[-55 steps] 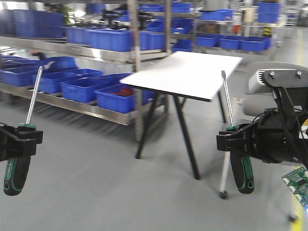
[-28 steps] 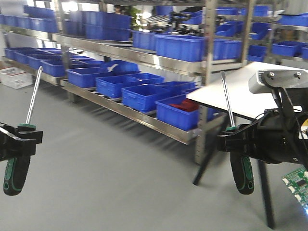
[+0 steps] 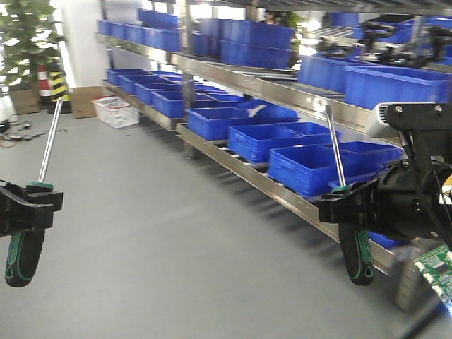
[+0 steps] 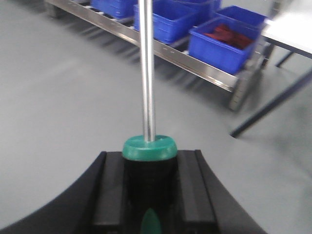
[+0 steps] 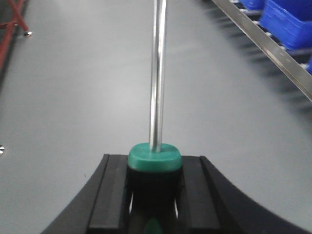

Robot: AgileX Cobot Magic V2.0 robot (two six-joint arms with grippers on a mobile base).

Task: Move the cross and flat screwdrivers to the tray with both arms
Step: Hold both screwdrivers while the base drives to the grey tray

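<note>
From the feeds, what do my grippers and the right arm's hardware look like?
The left gripper and right gripper are matte black with flat, grooved fingers. The right arm is bulky and black, with a light grey wrist block carrying dark screws, thin black cables, and a bare green circuit board below.
</note>
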